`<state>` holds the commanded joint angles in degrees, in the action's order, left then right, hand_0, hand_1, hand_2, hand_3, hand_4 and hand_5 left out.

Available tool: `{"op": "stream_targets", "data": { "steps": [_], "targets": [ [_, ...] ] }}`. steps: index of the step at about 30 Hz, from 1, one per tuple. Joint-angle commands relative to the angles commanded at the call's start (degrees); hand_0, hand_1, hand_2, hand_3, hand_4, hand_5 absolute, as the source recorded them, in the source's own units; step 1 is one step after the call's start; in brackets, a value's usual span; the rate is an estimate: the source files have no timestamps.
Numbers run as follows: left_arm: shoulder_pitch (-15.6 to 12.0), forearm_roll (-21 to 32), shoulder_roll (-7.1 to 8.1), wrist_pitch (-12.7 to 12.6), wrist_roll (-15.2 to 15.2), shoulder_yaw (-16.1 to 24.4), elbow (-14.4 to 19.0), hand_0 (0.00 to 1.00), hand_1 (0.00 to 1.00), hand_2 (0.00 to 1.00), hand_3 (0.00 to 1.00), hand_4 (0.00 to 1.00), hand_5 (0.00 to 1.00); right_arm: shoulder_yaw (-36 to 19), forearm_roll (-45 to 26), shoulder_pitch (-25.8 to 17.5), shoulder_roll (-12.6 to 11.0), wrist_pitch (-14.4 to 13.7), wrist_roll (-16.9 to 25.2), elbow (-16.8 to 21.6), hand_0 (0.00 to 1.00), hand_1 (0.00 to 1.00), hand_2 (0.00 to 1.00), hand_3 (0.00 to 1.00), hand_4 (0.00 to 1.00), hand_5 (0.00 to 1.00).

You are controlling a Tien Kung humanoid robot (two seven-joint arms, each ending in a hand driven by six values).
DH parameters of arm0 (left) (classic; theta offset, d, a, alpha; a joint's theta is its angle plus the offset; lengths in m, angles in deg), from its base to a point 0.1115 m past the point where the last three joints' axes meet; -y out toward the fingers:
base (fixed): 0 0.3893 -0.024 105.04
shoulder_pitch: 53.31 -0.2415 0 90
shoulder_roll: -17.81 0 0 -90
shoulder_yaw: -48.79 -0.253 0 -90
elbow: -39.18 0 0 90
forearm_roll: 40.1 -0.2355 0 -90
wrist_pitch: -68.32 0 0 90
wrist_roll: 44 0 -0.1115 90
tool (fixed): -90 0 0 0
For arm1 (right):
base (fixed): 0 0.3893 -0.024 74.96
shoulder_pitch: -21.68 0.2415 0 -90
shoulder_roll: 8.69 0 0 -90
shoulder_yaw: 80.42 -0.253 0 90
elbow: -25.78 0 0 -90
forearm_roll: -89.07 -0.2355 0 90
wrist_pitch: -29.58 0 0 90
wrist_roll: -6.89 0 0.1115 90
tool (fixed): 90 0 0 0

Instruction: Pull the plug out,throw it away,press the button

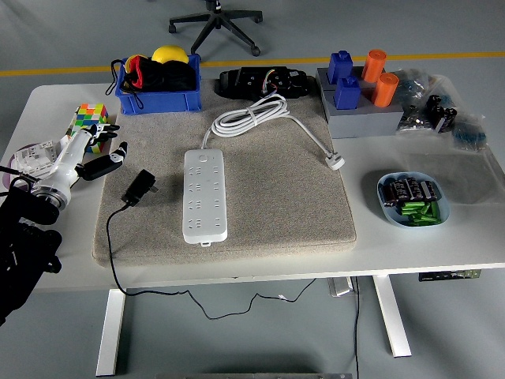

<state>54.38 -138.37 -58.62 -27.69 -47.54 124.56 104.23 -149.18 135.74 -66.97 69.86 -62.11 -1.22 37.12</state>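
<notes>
Black plug point(140, 186) lies unplugged on a mat point(260, 213), left of the strip point(204, 195).
Left hand point(83, 154) hovers nearby at the desk's point(442, 245) left edge, fingers released, empty.

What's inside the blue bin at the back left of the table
The blue bin holds a yellow ball and dark red-and-black items with cords. Whatever lies beneath them is covered.

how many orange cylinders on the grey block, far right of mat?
2. One orange cylinder stands at the back of the grey block; the other orange cylinder stands nearer, to its right. Blue blocks beside them could hide more.
</notes>
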Motion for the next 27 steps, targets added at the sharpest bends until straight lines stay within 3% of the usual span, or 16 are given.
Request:
{"op": "stream_targets", "data": {
  "steps": [27],
  "targets": [
    [0.18,-0.37,-0.06,0.26,-0.31,0.86,0.75,0.854,0.825,0.782,0.792,0.585,0.415,-0.44,0.0,0.31,-0.05,0.01,0.11,0.08,0.741,0.674,0.668,0.628,0.658,0.519]
  ]
}}
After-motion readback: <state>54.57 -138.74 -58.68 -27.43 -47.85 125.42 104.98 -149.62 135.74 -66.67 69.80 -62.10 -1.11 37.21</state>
